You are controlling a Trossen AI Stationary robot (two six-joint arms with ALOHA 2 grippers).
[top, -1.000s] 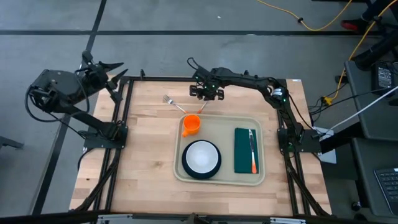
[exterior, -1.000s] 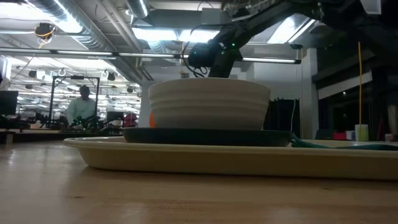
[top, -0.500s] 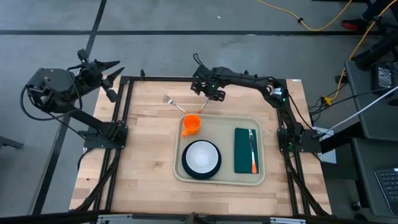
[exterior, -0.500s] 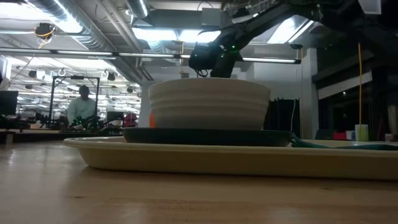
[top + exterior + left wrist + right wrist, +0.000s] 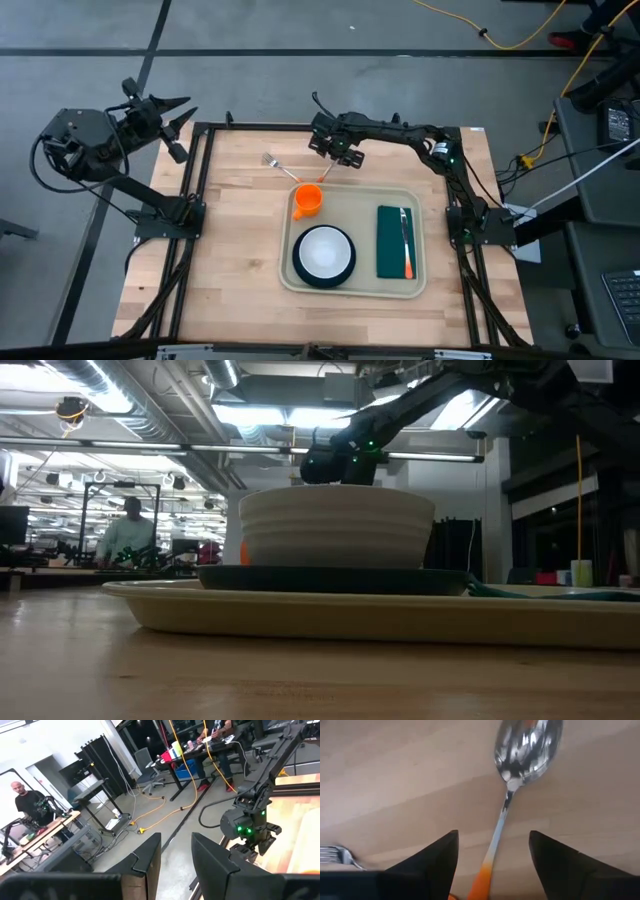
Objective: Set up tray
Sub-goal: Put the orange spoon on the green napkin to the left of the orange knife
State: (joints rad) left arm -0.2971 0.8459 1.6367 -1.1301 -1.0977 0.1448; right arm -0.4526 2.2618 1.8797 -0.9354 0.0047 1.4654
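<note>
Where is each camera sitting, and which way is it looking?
High view: above the table, looking straight down on the tray, with both arms showing, the right gripper over the wood.
Low view: at table-top height, looking level across the tray into the room; one arm comes in from above.
Left wrist view: on the left arm, off the table's edge, looking past its own open fingers toward the other arm.
Right wrist view: looking down between its open fingers at the spoon.
Shared: the spoon also shows in the high view.
</note>
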